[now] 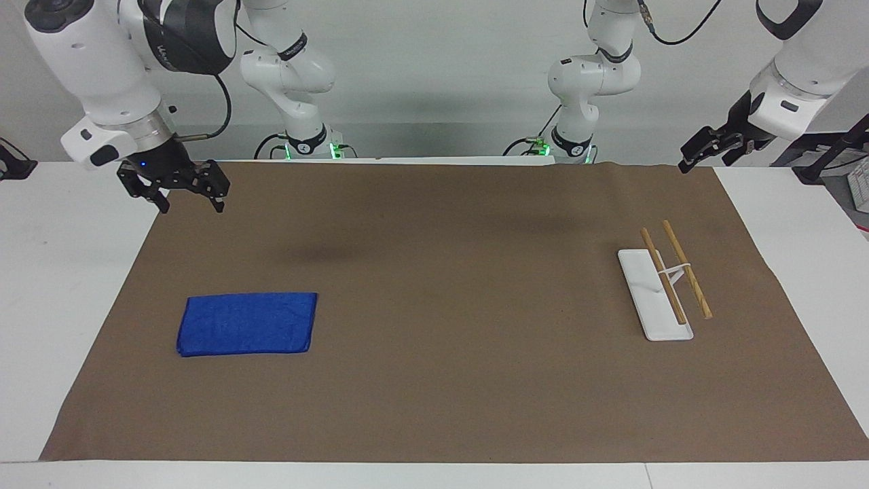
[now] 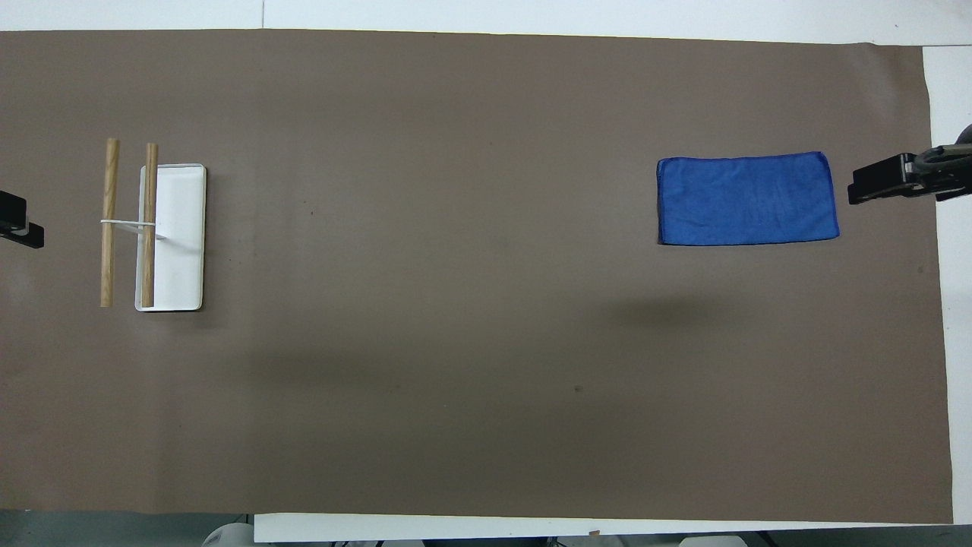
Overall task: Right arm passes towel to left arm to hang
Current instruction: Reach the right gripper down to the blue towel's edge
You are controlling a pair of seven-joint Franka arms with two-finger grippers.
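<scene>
We hold our right tool (image 1: 178, 192), open and empty, up in the air beside one short edge of the flat royal-blue terry towel (image 1: 248, 323), while our left tool (image 1: 709, 150) waits open and empty.

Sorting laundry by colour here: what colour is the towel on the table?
Bright royal blue, plain with no pattern. The towel shows best in the overhead view.

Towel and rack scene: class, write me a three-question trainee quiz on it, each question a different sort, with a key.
1. True or false: the towel hangs on the rack.
2. Which holds the towel? A) right gripper B) left gripper C) neither
3. Fill in: the rack has ___ wooden bars.

Key: 1 false, it lies flat on the brown mat. 2 C, both are open and up in the air. 3 two.
</scene>
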